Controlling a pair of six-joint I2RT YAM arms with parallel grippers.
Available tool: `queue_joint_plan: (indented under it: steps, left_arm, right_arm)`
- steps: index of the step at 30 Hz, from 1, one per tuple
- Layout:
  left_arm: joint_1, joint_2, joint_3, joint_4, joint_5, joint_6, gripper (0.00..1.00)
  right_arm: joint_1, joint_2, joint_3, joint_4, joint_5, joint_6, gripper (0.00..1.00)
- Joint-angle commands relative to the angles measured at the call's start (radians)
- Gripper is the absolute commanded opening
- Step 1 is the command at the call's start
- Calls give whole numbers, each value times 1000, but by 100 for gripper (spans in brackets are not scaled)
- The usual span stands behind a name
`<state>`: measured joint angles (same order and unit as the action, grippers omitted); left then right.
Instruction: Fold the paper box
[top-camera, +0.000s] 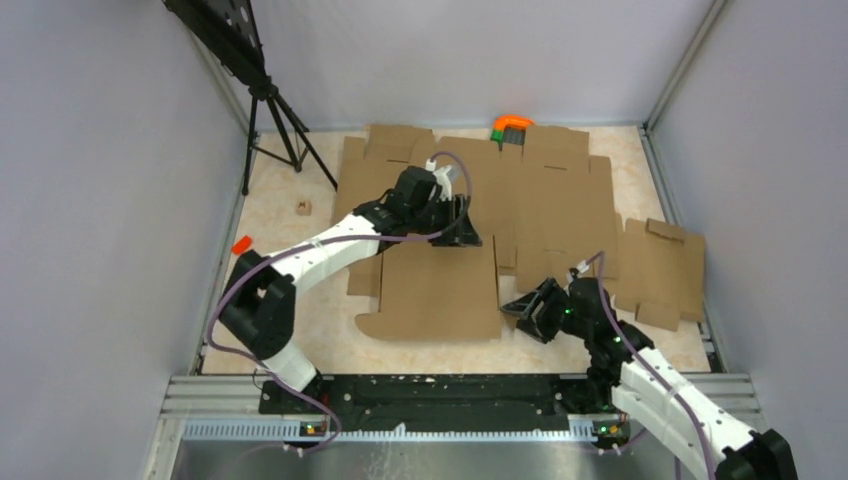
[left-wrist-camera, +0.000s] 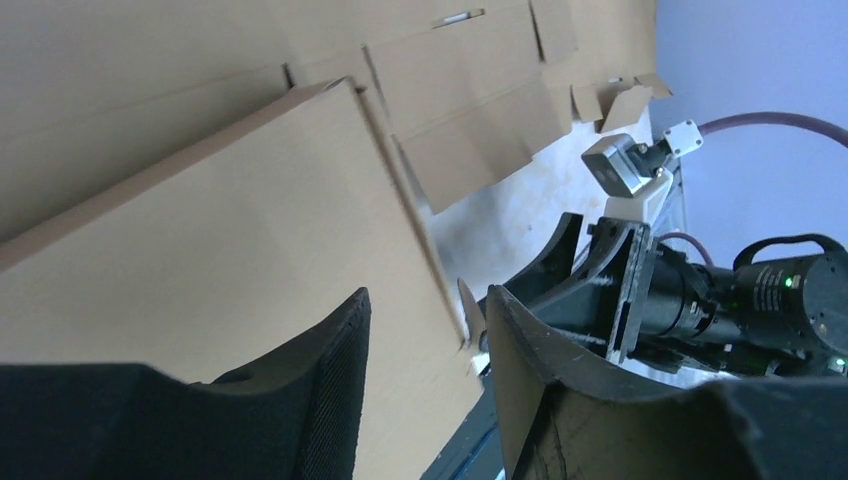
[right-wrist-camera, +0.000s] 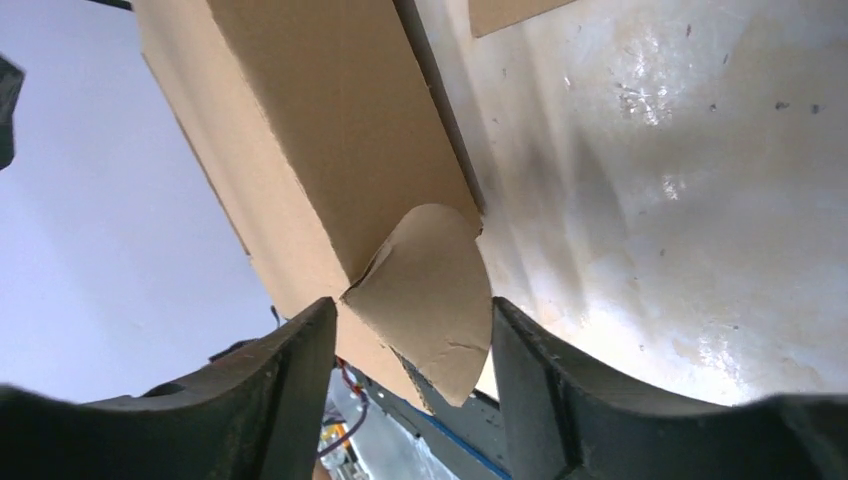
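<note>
The paper box (top-camera: 440, 290) lies as a brown creased panel near the table's front middle. My left gripper (top-camera: 465, 226) is at its far right edge; in the left wrist view (left-wrist-camera: 428, 292) the jaws stand open over the box panel (left-wrist-camera: 220, 250). My right gripper (top-camera: 530, 306) is at the box's near right corner. In the right wrist view (right-wrist-camera: 413, 302) its jaws are open around a rounded tab flap (right-wrist-camera: 425, 290) that sticks up from the box's side wall (right-wrist-camera: 330, 130); no squeeze shows.
Wider cardboard blanks (top-camera: 545, 185) cover the back of the table, and another blank (top-camera: 660, 265) lies at the right. An orange-green tool (top-camera: 512, 126) sits at the back, a tripod (top-camera: 275, 120) at back left, a small wooden block (top-camera: 303, 207) and an orange piece (top-camera: 241, 244) at left.
</note>
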<state>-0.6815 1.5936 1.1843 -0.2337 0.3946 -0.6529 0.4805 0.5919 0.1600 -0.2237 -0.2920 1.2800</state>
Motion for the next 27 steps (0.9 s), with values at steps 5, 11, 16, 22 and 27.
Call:
queue_joint_plan:
  steps: [5,11,16,22,27]
  left_arm:
    - [-72,212,230,136,132,-66,46]
    - [-103,339,364,91,156,-51,45]
    - [-123,370,383,37,189,-23,43]
    - [-134,352,365,-112,224,24,32]
    - [-157,257,279,-170,191,72,28]
  right_arm:
    - [10,-97,12,25,5,54,34]
    - [9,-131,33,6,43,30,31]
    - [10,-57,-1,178,-59,-15,29]
    - [12,80,100,131,-172,-249,28]
    - [13,111,123,104,-221,-359,26]
